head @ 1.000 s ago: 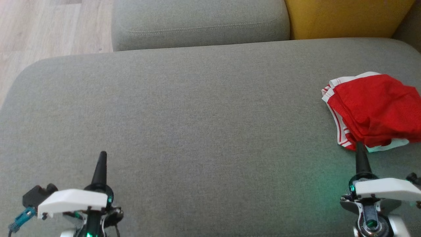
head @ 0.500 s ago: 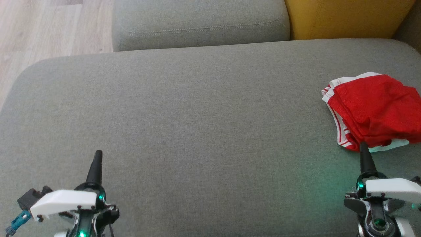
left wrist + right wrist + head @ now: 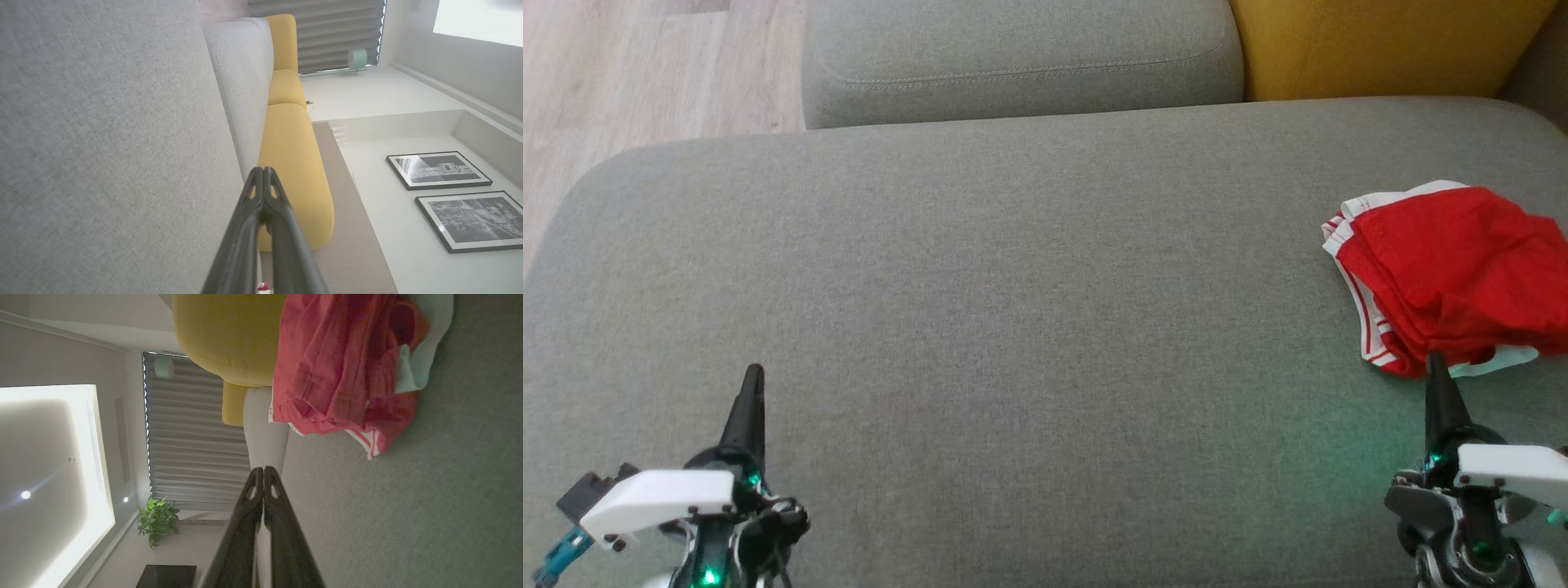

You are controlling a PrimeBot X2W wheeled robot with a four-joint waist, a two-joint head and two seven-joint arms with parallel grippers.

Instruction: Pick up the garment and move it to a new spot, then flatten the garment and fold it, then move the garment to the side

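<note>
Spreading across most of the head view, a grey sofa seat [image 3: 1013,286] is seen, with its rounded left corner toward the upper left. Behind it a grey back cushion [image 3: 1021,57] is set, and a yellow cushion [image 3: 1380,45] is placed directly to that cushion's right. A strip of pale wooden floor [image 3: 645,73] is shown beyond the seat's left end. In the right wrist view, closed blinds [image 3: 192,437] are seen in the background.

The garment [image 3: 1454,269], red with white striped trim and a pale lining at its near edge, is laid in a compact folded stack on the far right of the seat and is cut off by the right edge of the head view.

The left hand [image 3: 753,377] is held over bare seat fabric at the lower left, well apart from the garment. Its two dark fingers [image 3: 241,245] are pressed together, and nothing is clamped between them.

The right hand [image 3: 1436,363] is held at the lower right, with its tip seen at the garment's near edge. Its fingers [image 3: 286,539] are likewise pressed together on nothing. The cloth is not touched.

Two framed pictures [image 3: 439,170] are seen in the left wrist view, and a small plant [image 3: 157,518] is seen in the right wrist view.
</note>
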